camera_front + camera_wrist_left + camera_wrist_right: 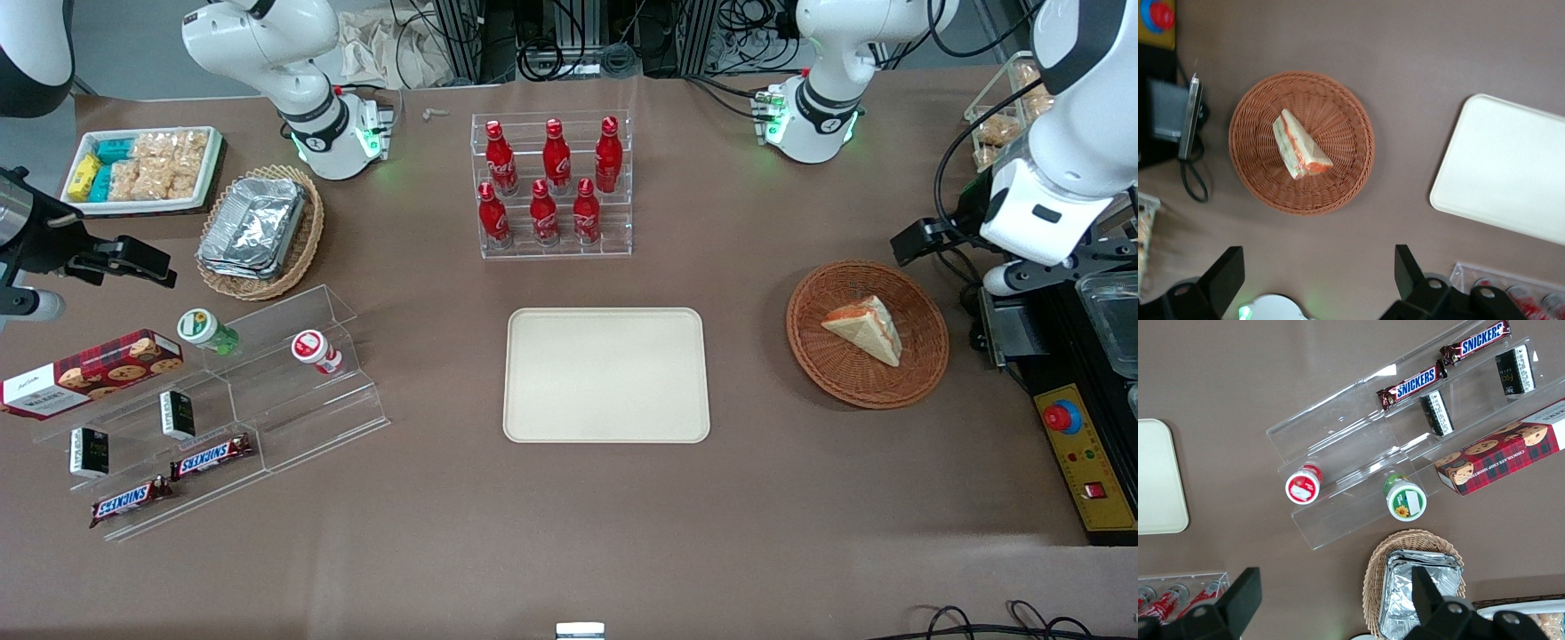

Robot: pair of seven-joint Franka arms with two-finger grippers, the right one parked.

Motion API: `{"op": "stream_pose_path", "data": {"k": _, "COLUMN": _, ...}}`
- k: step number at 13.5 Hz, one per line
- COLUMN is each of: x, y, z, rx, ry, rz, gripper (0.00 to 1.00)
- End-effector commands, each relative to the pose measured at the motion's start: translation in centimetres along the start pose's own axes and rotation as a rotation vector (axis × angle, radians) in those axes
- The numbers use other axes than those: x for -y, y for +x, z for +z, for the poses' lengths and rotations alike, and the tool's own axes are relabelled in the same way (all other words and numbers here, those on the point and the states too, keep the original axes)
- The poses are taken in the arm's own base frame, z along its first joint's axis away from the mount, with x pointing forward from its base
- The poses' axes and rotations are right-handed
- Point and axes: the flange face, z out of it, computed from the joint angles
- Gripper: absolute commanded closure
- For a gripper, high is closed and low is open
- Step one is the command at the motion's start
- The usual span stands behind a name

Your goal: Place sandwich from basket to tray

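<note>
The sandwich (864,330), a white bread wedge with orange-red filling along its cut edge, lies in the round reddish-brown wicker basket (827,364). The cream tray (606,374) sits bare on the table, beside the basket toward the parked arm's end. My gripper (921,238) hangs high above the table, farther from the front camera than the basket and toward the working arm's end. In the left wrist view the gripper (1315,270) is open, its black fingers (1406,268) wide apart with nothing between them, and the sandwich (1298,145), basket (1345,180) and tray (1511,167) all show.
A clear rack of red bottles (553,187) stands farther back than the tray. A black control box with a red button (1062,418) sits at the working arm's table end. An oval basket of foil trays (258,229) and a snack shelf (222,418) lie toward the parked arm's end.
</note>
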Motion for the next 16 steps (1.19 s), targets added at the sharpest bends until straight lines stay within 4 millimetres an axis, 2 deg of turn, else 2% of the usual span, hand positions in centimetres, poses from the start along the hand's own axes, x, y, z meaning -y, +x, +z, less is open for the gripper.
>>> {"op": "stream_pose_path", "data": {"k": 1, "x": 0.4, "y": -0.1, "z": 1.0, "rx": -0.001, "ry": 0.007, "rz": -0.118, "gripper": 0.00}}
{"op": "stream_pose_path", "data": {"k": 4, "x": 1.0, "y": -0.2, "z": 3.7, "rx": 0.010, "ry": 0.028, "rz": -0.133, "gripper": 0.00}}
{"op": "stream_pose_path", "data": {"k": 6, "x": 2.3, "y": -0.2, "z": 5.9, "rx": 0.007, "ry": 0.025, "rz": -0.177, "gripper": 0.00}}
{"op": "stream_pose_path", "data": {"k": 11, "x": 2.4, "y": -0.1, "z": 11.1, "rx": 0.017, "ry": 0.033, "rz": -0.249, "gripper": 0.00}}
{"op": "stream_pose_path", "data": {"k": 13, "x": 3.9, "y": 0.5, "z": 12.8, "rx": 0.024, "ry": 0.030, "rz": -0.286, "gripper": 0.00}}
{"op": "stream_pose_path", "data": {"k": 16, "x": 4.6, "y": 0.6, "z": 15.6, "rx": 0.019, "ry": 0.024, "rz": -0.309, "gripper": 0.00}}
